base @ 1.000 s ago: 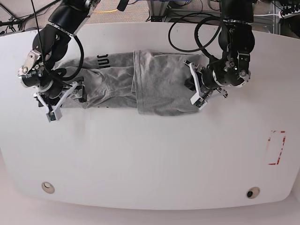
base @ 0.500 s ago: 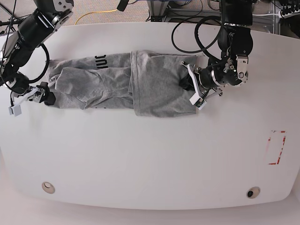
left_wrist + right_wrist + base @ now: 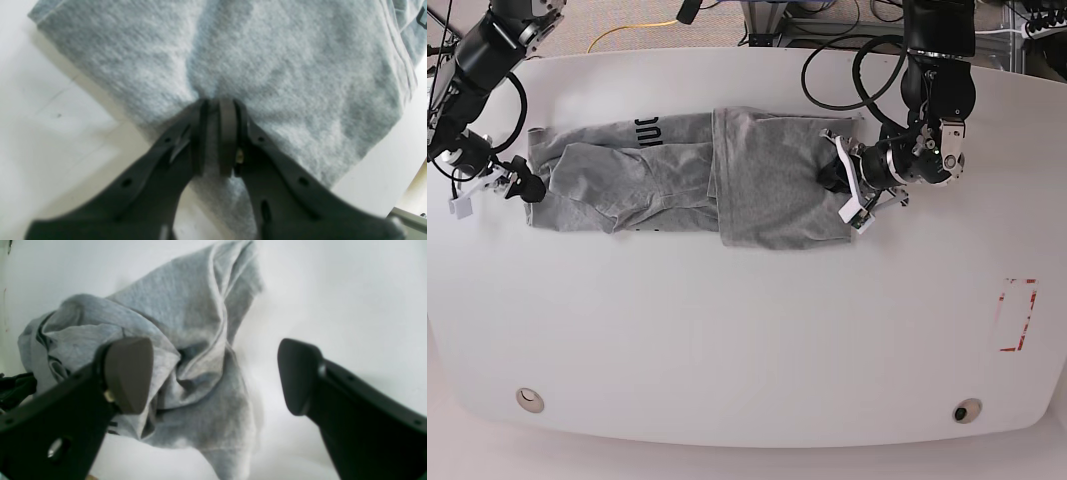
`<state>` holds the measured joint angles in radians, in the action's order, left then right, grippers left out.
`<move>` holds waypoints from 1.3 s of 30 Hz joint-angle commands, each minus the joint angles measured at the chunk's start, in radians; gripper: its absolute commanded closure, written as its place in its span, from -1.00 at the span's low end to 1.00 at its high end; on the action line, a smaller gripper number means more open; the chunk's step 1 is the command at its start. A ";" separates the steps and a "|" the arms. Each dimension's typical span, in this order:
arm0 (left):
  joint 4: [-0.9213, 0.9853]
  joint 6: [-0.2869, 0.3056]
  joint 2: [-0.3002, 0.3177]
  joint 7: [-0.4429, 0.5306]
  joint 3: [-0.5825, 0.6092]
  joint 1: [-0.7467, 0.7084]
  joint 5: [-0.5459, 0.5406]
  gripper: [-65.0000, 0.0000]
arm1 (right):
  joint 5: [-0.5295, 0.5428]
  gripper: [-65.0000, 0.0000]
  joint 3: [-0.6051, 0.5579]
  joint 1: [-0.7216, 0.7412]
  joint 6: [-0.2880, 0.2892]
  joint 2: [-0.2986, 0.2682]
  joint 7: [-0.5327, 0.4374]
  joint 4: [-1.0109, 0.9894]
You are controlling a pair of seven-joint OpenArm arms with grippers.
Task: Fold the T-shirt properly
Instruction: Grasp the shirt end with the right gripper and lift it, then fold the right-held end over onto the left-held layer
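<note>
Your light heather-grey short-sleeved cotton T-shirt [image 3: 692,180] lies as a long, rumpled band across the far half of the white tabletop [image 3: 747,330], stretched between your two pincers. One panel is folded over so that its straight edge crosses the band near the middle, and a scrap of black lettering shows along the far edge.

Your left pincer [image 3: 213,133] is clenched on the T-shirt: in its wrist view the two dark pads [image 3: 228,136] press together with a ridge of grey cloth pinched between them, and the fabric fans out ahead of the tips and to both sides. In the base view this pincer [image 3: 839,178] sits at the end of the garment's folded-over panel.

Your right pincer [image 3: 213,376] is released, its fingers standing wide apart and holding nothing. Ahead of it and towards one finger, the crumpled sleeve end of the T-shirt bunches on the tabletop; bare white surface lies in front of the other finger. In the base view this pincer [image 3: 512,187] sits just beside that end of the cloth.
</note>
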<state>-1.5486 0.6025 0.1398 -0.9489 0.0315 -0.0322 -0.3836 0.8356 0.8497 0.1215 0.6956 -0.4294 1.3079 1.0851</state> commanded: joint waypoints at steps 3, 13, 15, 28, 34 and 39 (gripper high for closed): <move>-0.003 -0.013 0.011 -0.052 -0.003 0.004 0.056 0.85 | 0.026 -0.71 0.000 -0.013 0.003 0.027 -0.015 0.017; -0.003 -0.013 0.008 -0.054 0.000 0.004 0.056 0.85 | 0.024 -0.70 -0.086 -0.047 0.003 0.140 0.000 0.182; -0.002 -0.013 0.007 -0.054 0.000 0.004 0.056 0.85 | 0.021 -0.65 -0.105 -0.049 0.003 0.146 -0.003 0.201; 0.004 -0.014 0.002 -0.057 0.006 0.019 0.059 0.83 | -0.071 1.00 -0.125 -0.021 0.003 0.157 -0.035 0.254; 0.027 -0.017 0.002 -0.057 0.063 0.056 0.059 0.83 | -0.068 1.00 -0.131 -0.044 0.003 0.166 0.008 0.429; 0.107 -0.019 -0.029 -0.052 0.089 0.093 0.061 0.83 | -0.049 1.00 -0.132 -0.049 0.003 0.169 0.052 0.567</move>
<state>-1.4799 0.5945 0.1299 -0.9592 0.1165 0.0536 -0.3656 0.7471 0.7139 0.0540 0.6960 -0.2409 1.3720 1.5940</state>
